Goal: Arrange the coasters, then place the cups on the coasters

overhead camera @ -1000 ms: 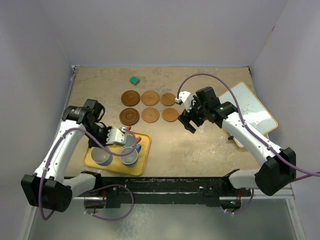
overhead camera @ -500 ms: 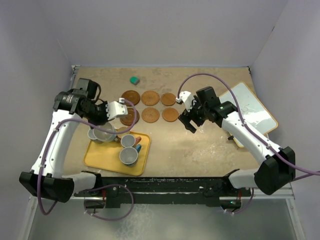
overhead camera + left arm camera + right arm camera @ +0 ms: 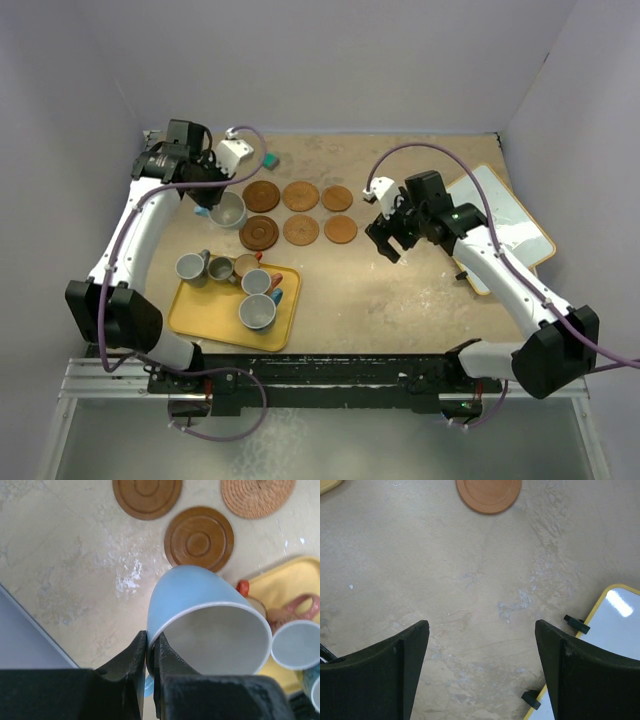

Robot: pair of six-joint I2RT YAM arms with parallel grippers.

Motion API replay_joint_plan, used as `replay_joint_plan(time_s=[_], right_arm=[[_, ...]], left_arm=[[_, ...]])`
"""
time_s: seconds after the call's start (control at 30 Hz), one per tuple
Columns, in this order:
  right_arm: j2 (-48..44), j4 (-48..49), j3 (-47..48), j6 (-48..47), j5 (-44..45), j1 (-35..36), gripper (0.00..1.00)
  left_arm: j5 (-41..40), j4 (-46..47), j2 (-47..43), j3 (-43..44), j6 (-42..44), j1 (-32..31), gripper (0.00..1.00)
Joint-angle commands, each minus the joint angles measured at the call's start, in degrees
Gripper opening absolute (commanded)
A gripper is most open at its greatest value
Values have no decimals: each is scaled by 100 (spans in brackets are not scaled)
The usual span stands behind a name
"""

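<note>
**Six coasters laid, no cup seated yet**

1. Check the grip. Your left gripper (image 3: 150,652) is pinched shut on the rim of a blue cup (image 3: 200,605), with one finger inside the wall and one outside. The cup hangs tilted, mouth toward the wrist camera.
2. Check position. The cup is above the desk (image 3: 400,290), just left of the coasters (image 3: 300,212), nearest the dark near-left coaster (image 3: 199,538). The other cups (image 3: 240,285) sit at the yellow tray (image 3: 200,318).
3. Check the idle arm. Your right gripper (image 3: 385,243) has its jaws wide apart and holds nothing, above bare desk to the right of the coasters. Leave it there.
4. Level the cup before you descend. A tilted base is likely to catch the coaster's edge and push it out of line.
5. Centre the base over the grooved rings, then lower until it rests flat.
6. Open only slightly, then lift straight up so the inner finger clears the rim without dragging the cup.
</note>
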Motion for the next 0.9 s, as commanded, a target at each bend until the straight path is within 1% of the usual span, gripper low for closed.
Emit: replay_joint_plan(time_s=[0.0,0.1,0.23,0.5,0.67,0.87], right_arm=[[-269,-36,104,-45,-17,-120,89],[-351,20,83,-62,176,-190,89],[-447,209,58,-16,478,-317,89],[-664,526,14,472,969,-685,92],[-870,830,-75,757,1366,-1029,100],[-1043,978,-132,917,1483,-1262,100]], left_arm=[[-53,1048,350,401,-1029,67,3],[-15,1385,680,522,-1267,80,3],[92,1685,1108,742,-1375,80,3],[128,1799,1983,1286,-1724,80,3],[67,1784,2337,1592,-1898,85,3],[85,1592,2806,2090,-2093,89,3]])
